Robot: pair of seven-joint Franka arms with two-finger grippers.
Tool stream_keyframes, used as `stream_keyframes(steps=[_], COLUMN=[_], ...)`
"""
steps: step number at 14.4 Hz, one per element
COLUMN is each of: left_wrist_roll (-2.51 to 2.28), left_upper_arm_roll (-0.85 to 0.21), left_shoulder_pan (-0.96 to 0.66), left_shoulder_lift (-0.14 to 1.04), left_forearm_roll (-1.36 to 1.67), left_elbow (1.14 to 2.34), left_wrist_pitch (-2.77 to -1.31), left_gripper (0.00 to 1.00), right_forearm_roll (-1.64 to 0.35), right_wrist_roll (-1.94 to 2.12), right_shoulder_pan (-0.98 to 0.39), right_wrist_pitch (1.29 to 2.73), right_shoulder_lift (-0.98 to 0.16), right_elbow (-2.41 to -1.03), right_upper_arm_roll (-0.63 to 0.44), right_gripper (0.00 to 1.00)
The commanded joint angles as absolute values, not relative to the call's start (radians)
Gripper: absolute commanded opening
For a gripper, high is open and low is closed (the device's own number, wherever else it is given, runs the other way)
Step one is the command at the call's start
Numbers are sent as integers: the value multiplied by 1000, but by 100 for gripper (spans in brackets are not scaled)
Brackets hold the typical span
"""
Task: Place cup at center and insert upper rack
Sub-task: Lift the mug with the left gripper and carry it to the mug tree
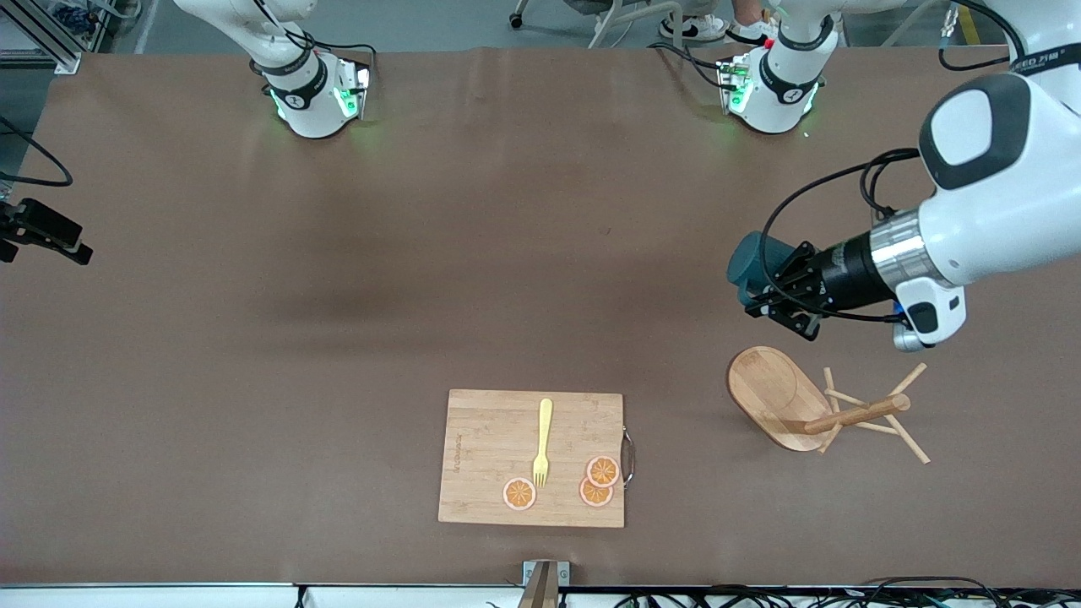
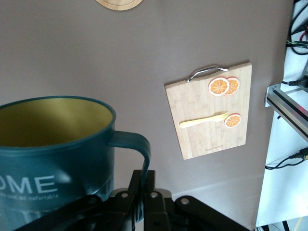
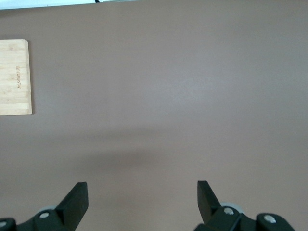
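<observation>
You've got a glossy teal cup (image 2: 53,159), pale matt wood on rack (image 1: 781,397) and cutting board (image 1: 498,460) w/ shiny metal handle (image 1: 627,457); table (image 1: 338,295) looks matt brown.

The front view looks down from high across the table (image 1: 253,338), facing both bases. The left wrist view sits close behind the cup (image 2: 53,154), looking down. The right wrist view looks down from higher. All share the board (image 1: 532,456) (image 2: 209,115) (image 3: 14,77).
</observation>
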State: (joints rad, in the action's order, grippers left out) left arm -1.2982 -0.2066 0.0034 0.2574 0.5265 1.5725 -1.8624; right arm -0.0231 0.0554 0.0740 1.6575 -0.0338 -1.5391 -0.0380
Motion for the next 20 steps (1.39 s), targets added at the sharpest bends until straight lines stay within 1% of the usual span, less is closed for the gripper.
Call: stream_keyframes(steps=[1,6,9,12,15,17,20], left_wrist_roll=[-1264,-1197,-1135,-1115,-1103,-1103,-1104], left_upper_arm_roll=[-209,-207,-206,-207,-207,-207,-207], left_shoulder_pan=[31,57,67,74,75,75,68], left_shoulder_lift=[284,356,382,402,432,446,456], left_forearm_roll=[563,552,551,554,557,557,561], left_elbow=[1598,1591,1586,1583,1530,1526,1526], left_wrist_pitch=[-1881,-1966,-2002,-2060,-2092,-2114,-2193], left_gripper=[0,0,0,0,0,0,0], right_forearm_roll=[-12,-12,-12,-12,-14,-14,-12], right_wrist_roll=[66,64,66,66,64,66,71], right_shoulder_pan=[74,74,72,72,54,52,54], right_wrist_pitch=[1677,1695,1785,1767,1760,1747,1639], right_shoulder_lift=[-18,-5,60,67,66,67,66], right_elbow=[-1563,-1609,-1712,-1713,-1684,-1681,-1660], right_upper_arm_roll=[-38,-38,-38,-38,-34,-35,-38], right_gripper=[100,100,100,100,100,100,100])
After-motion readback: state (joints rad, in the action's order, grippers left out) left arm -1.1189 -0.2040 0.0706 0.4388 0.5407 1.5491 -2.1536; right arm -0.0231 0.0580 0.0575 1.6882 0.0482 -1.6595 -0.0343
